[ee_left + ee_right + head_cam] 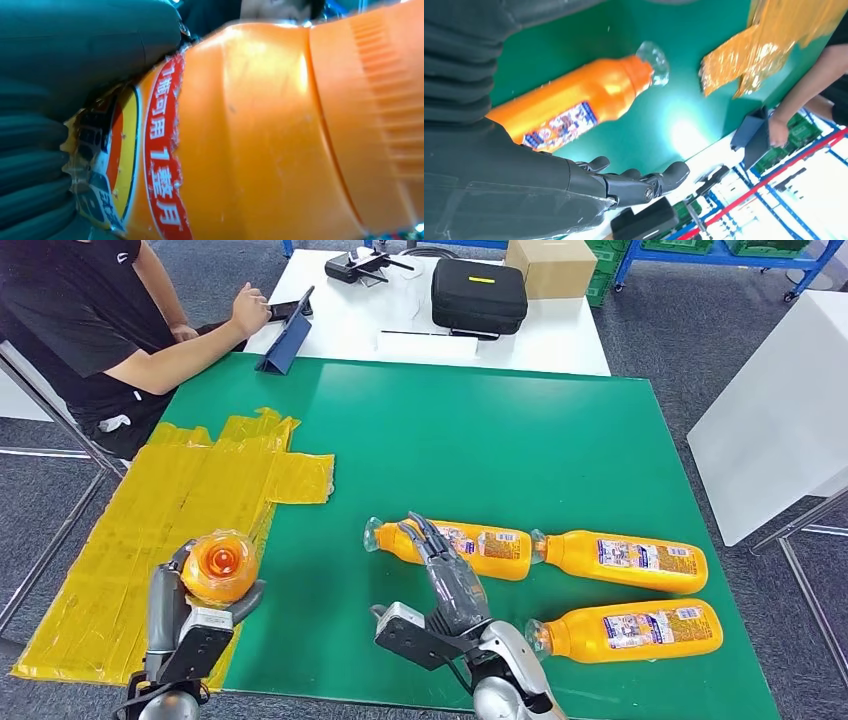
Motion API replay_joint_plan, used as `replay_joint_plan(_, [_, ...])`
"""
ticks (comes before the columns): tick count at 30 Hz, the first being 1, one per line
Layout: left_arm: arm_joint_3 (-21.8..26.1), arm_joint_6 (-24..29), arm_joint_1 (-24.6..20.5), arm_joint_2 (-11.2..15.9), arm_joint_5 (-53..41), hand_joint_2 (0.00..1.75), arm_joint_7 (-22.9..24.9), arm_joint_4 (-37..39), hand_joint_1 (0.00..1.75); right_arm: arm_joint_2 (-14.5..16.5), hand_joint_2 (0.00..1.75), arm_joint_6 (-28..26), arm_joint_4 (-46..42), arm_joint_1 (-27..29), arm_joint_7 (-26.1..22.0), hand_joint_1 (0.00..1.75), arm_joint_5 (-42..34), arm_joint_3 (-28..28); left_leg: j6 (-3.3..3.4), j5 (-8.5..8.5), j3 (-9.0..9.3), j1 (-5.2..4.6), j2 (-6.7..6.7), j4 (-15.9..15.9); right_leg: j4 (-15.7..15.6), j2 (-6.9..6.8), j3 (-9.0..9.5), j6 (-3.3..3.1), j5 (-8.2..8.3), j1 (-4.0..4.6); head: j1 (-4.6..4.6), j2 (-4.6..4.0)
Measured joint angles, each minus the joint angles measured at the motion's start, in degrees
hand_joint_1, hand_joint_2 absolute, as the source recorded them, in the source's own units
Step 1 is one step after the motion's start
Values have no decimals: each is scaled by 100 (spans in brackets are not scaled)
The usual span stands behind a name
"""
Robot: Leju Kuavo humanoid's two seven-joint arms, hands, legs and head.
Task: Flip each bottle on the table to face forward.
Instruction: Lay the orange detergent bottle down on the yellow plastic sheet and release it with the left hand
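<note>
While the left hand [185,615] grips an orange bottle [219,567] raised over the yellow taped patch [180,510], its end turned toward the head camera, the left wrist view shows the thumb [90,45] and fingers wrapped around the labelled body of that bottle [260,135]. Right of the patch, on the green mat [480,430], the right hand [450,580] is empty, fingers extended and slightly spread, their tips over a lying bottle [480,545] whose clear cap points toward the patch. Farther right of the patch lie two more bottles, one [625,561] in line with the first and one [625,630] nearer the mat's front edge, both with labels upward. Beyond the patch, a seated person [90,330] holds a hand near a tablet [290,335], and a white table [560,340] carries a black case [478,295] and a cardboard box [550,265].
</note>
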Motion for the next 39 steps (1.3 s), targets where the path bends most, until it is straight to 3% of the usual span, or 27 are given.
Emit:
replay_joint_plan(4, [152, 188, -25, 21, -230, 175, 49, 72, 175, -17, 175, -3, -17, -26, 1, 0, 0, -93, -1, -2, -3, -1, 1, 0, -1, 1, -2, -1, -1, 0, 1, 0])
replay_joint_plan(11, [298, 1540, -338, 330, -2566, 175, 962, 919, 175, -150, 175, 69, 127, -337, 76, 0, -114, -229, -4, 1, -2, 1, 0, 0, -1, 0, -3, -1, -1, 0, 0, 0])
replay_joint_plan(15, [239, 1683, -755, 616, -3354, 175, 1323, 2007, 175, -260, 175, 200, 475, -598, 121, 0, -179, -318, -8, 8, 0, 1, -3, 0, 3, -3, 2, 1, 1, 0, 0, 0])
replay_joint_plan(21, [-39, 1710, -1459, 859, -3535, 175, 1343, 3567, 175, -346, 175, 272, 1077, -932, 145, 0, -190, -399, -7, 12, 13, -4, -11, 0, 8, -12, 63, -8, 11, -2, -2, 0])
replay_joint_plan(22, [-83, 1704, -1550, 875, -3527, 175, 1325, 3759, 141, -360, 175, 286, 1156, -972, 150, 0, -190, -409, -6, 13, 19, -5, -18, -2, 8, -20, 58, -12, 12, -2, -3, 0])
replay_joint_plan(25, [-196, 1659, -1813, 916, -3418, 175, 1213, 4234, 10, -387, 175, 346, 1390, -1114, 186, 0, -168, -421, -7, 13, 52, -8, -38, -17, 4, -39, 55, -13, -3, -4, -3, 0])
replay_joint_plan(26, [-224, 1622, -1886, 929, -3346, 175, 1146, 4366, 0, -395, 175, 372, 1471, -1163, 208, 0, -152, -421, -9, 13, 65, -10, -41, -24, 2, -42, 63, -12, -7, -6, -3, 0])
replay_joint_plan(29, [-293, 1435, -2057, 967, -3068, 175, 885, 4659, 0, -426, 175, 415, 1694, -1267, 275, 0, -84, -422, -19, 21, 100, -16, -59, -46, 0, -56, 95, -11, -8, -12, -2, 0])
replay_joint_plan(33, [-327, 973, -2163, 1035, -2523, 0, 364, 4801, 0, -459, 175, 467, 1968, -1405, 336, 0, -11, -425, -29, 32, 144, -28, -72, -70, 0, -66, 129, -12, -8, -23, -4, 0])
replay_joint_plan(39, [-356, 132, -2088, 1142, -1631, 0, -304, 4621, 0, -503, 175, 512, 2329, -1579, 403, 0, 90, -458, -36, 42, 161, -42, -77, -85, 3, -70, 139, -12, -8, -35, -4, 0])
